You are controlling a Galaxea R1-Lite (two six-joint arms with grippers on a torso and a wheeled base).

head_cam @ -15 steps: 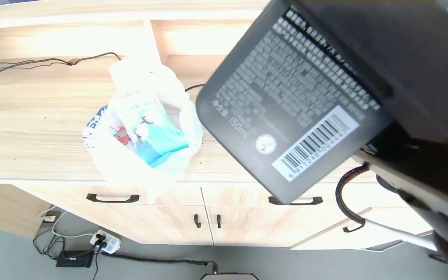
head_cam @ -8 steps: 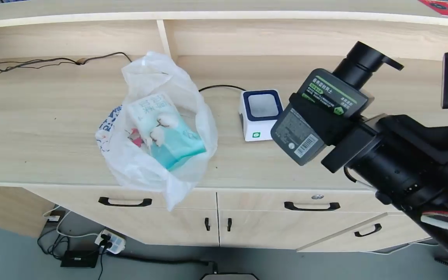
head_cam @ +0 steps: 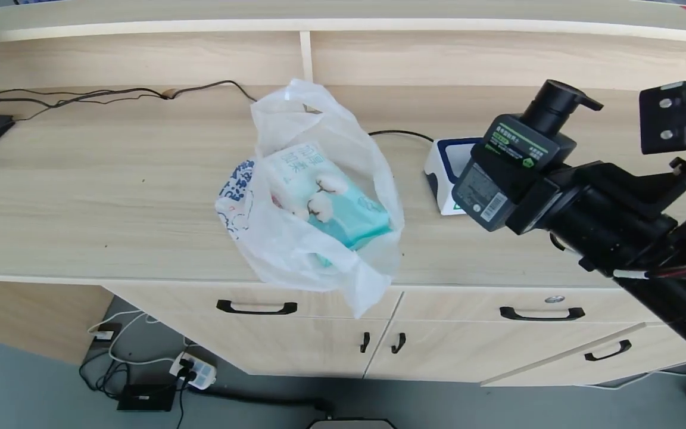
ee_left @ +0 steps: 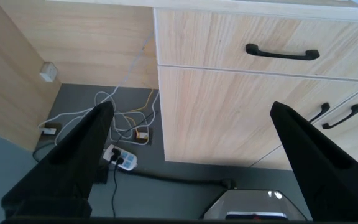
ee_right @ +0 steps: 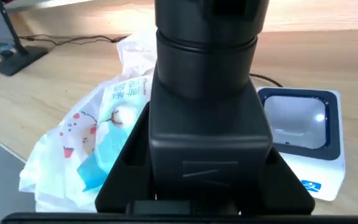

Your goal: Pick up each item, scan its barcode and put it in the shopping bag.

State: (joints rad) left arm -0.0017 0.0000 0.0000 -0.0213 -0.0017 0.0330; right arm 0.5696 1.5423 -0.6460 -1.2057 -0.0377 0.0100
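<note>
Right now, your right gripper [head_cam: 524, 187] has its fingers clamped on the dark pump bottle [head_cam: 486, 193], one finger on each side of the body. The bottle is off the tabletop [head_cam: 81, 196] and tilted, with its pump head pointing up toward the back wall. From the head view, its barcoded side faces the camera, and it overlaps the near right part of the white, blue-framed scanner [head_cam: 445, 159]. The scanner sits on the tabletop with a black cable running off behind it. Just left of the scanner is the white shopping bag [head_cam: 295, 119], standing open on the tabletop near the front edge. A blue and white tissue pack [head_cam: 337, 202] lies inside it. Your left gripper [ee_left: 191, 112] is above tabletop level, out past the front edge, facing the cabinet drawers [ee_left: 241, 37]. Its fingers [ee_left: 73, 162] are spread wide with nothing between them. Beyond them you can see a power strip [ee_left: 122, 158] and loose cords on the floor.
</note>
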